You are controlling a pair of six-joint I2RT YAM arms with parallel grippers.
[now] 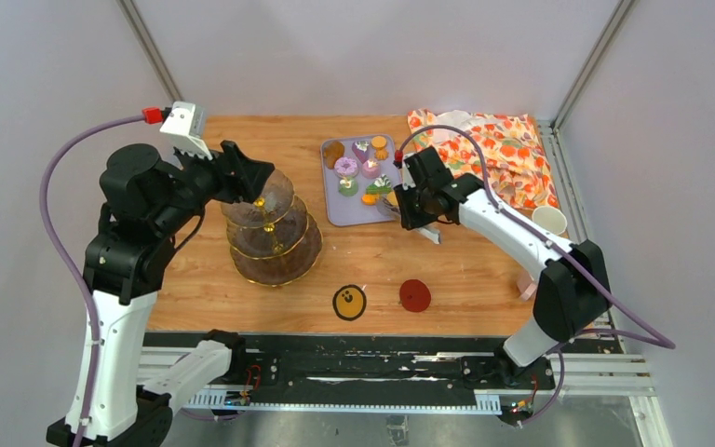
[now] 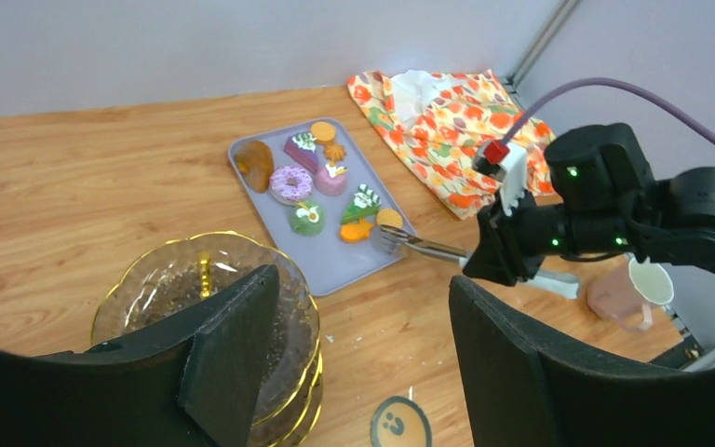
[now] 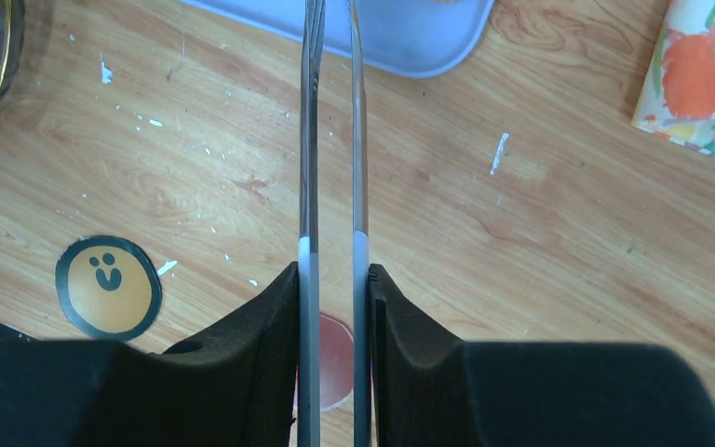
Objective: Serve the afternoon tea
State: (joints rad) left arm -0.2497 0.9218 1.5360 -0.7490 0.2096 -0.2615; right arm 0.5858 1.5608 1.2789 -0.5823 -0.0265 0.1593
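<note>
The left gripper (image 2: 361, 284), jaws wide and empty, hangs over the gold-rimmed three-tier clear glass stand (image 1: 284, 265) at left, small colourful toy pastries (image 1: 346, 167) lie on the far-centre lilac rectangular tray (image 1: 335, 209), and the right gripper (image 3: 333, 279) clamps slim metal tongs (image 3: 309, 140) at its near right corner

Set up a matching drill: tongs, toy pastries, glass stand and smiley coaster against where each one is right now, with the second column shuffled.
1. tongs
2. toy pastries
3. glass stand
4. smiley coaster

A. lying on the lilac tray
B. flat on the table, near the arm bases
C. held in the right gripper
D. close by the open left gripper

Pairs: 1-C, 2-A, 3-D, 4-B
</note>
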